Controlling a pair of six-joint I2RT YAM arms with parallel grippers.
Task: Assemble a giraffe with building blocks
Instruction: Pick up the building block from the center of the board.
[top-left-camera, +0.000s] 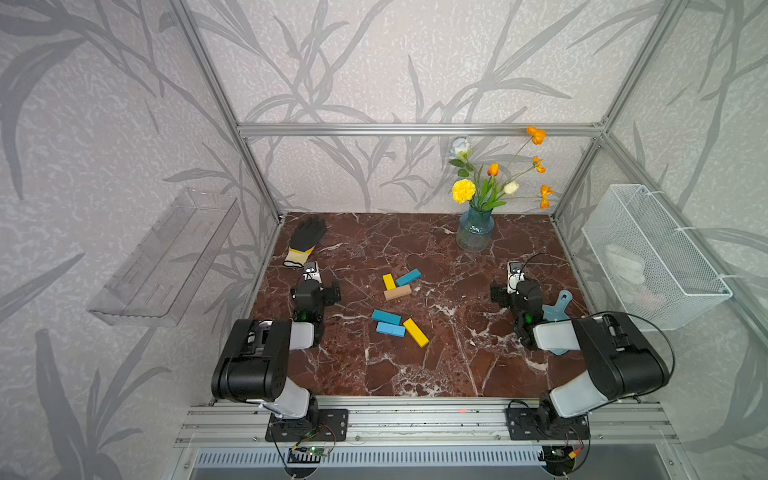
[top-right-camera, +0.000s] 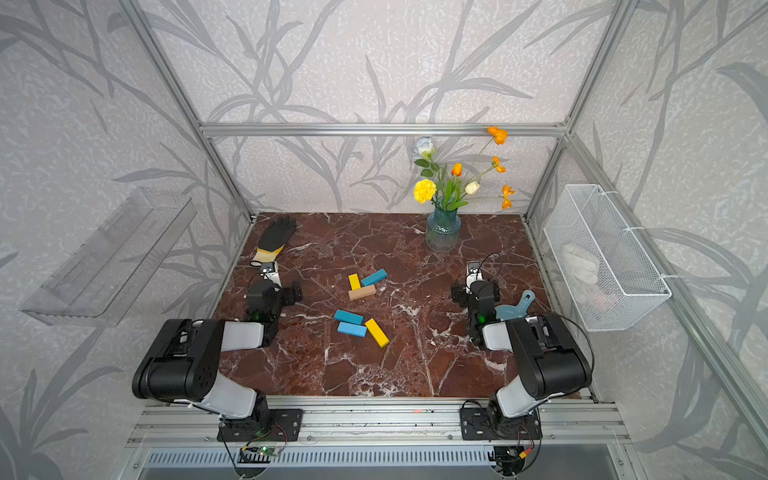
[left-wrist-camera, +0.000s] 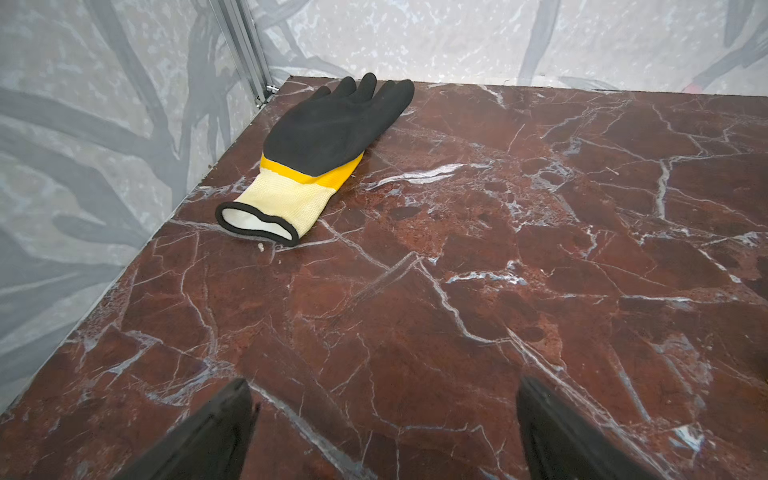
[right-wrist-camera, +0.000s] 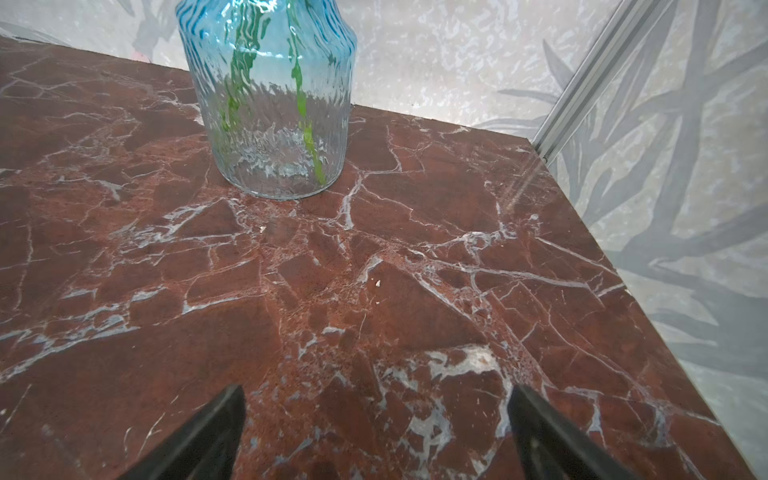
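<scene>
Building blocks (top-left-camera: 397, 292) flat, long axes differently angled

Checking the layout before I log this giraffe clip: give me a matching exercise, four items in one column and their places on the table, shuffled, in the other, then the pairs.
Things:
1. work glove
2. glass vase of flowers
3. light-blue scoop
4. tan block

Places:
A. mid-table, next to the short yellow block
B. far left corner of the table
C. partly hidden by the right arm
D. far side, right of centre

Pairs: 1-B, 2-D, 3-C, 4-A
</scene>
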